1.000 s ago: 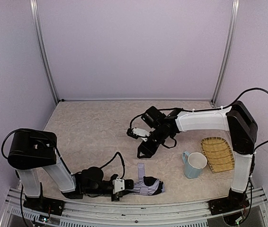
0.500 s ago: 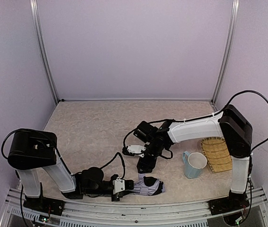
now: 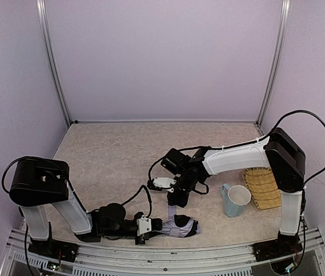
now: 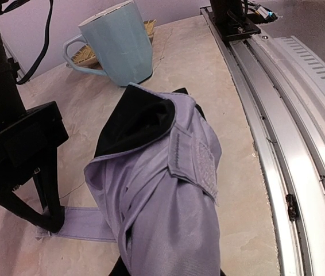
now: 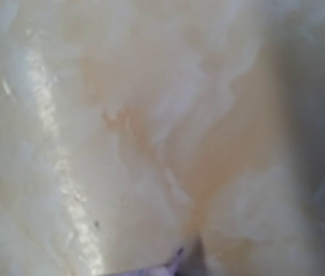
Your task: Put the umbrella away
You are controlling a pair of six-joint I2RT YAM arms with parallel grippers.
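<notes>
Umbrella (image 3: pixel 182 226) lies folded at the near edge of the bench (image 3: pixel 111 155), one end clamped in the left gripper (image 3: pixel 154 225). Left wrist: its strap (image 4: pixel 82 224) trails flat, right gripper (image 4: pixel 50 221) pinched tight on the strap's end, mug (image 4: pixel 119 46) behind. Right wrist: blurred bench, lavender sliver.

Top cam: high, looking down. L wrist: low, shares umbrella (image 4: pixel 162 190) w/ top. R wrist: tabletop (image 5: pixel 151 115) close-up.
</notes>
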